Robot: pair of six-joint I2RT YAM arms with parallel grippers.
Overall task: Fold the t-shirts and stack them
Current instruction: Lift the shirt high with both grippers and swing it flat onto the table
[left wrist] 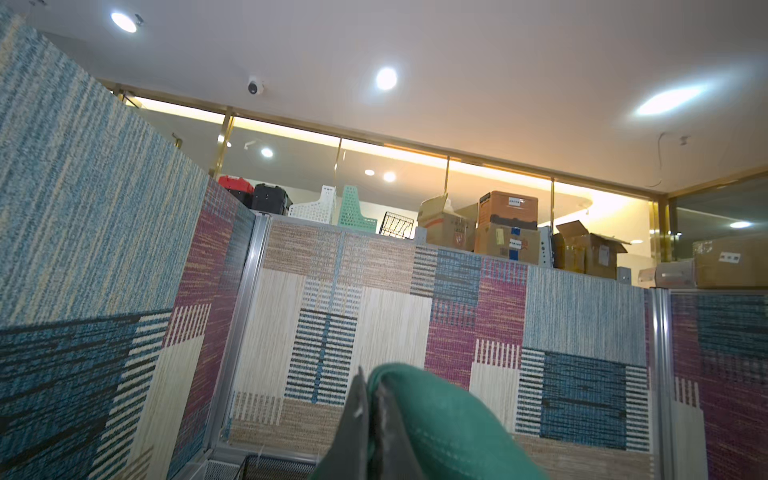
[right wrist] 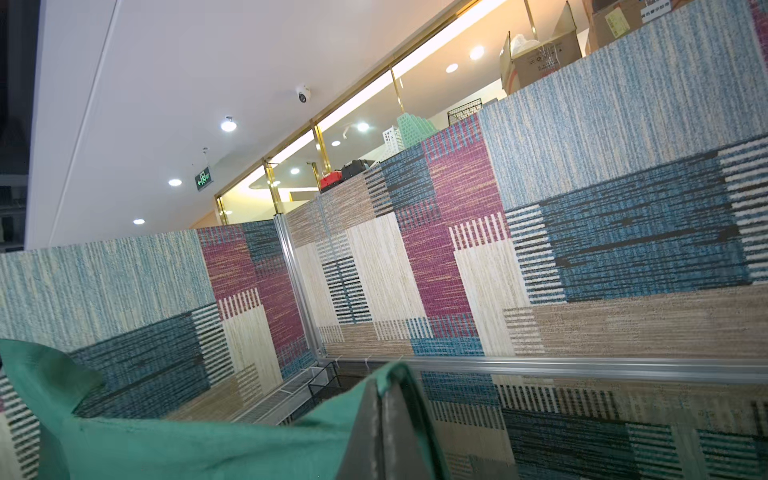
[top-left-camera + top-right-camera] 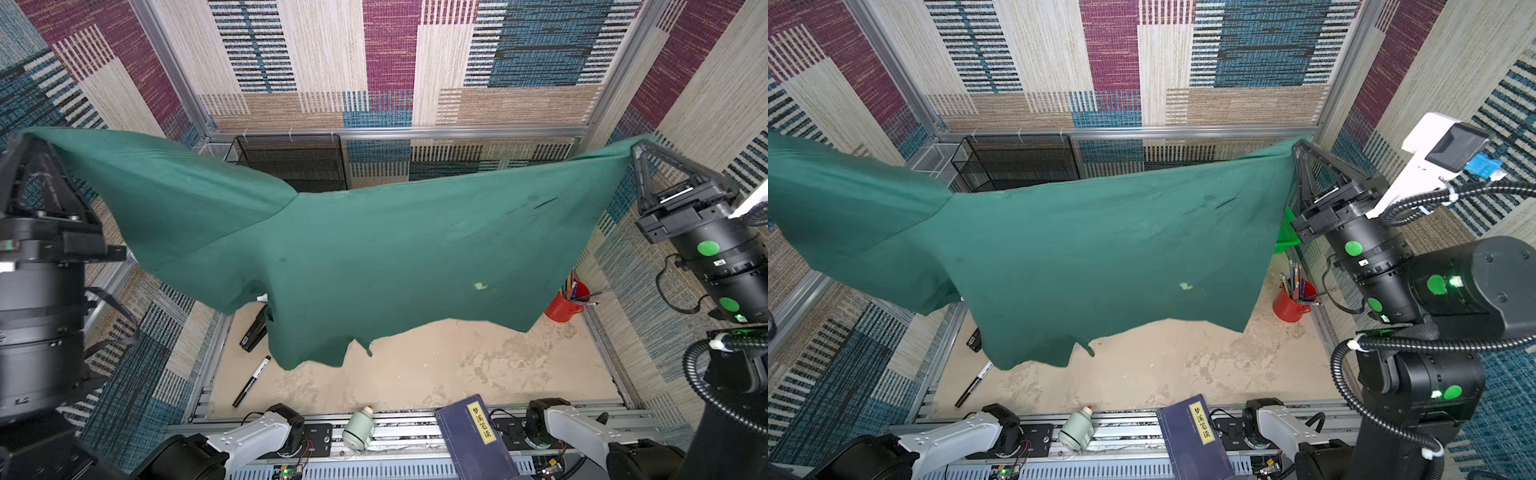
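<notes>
A plain dark green t-shirt (image 3: 374, 257) is seen mid-frame in both top views. The walls (image 3: 390, 62) are patterned in magenta, blue, cream and tan striped blocks. A red cup (image 3: 562, 309) is shown at right.

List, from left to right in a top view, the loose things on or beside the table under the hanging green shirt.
Black marker → small white bottle → blue book → red pencil cup.
</notes>
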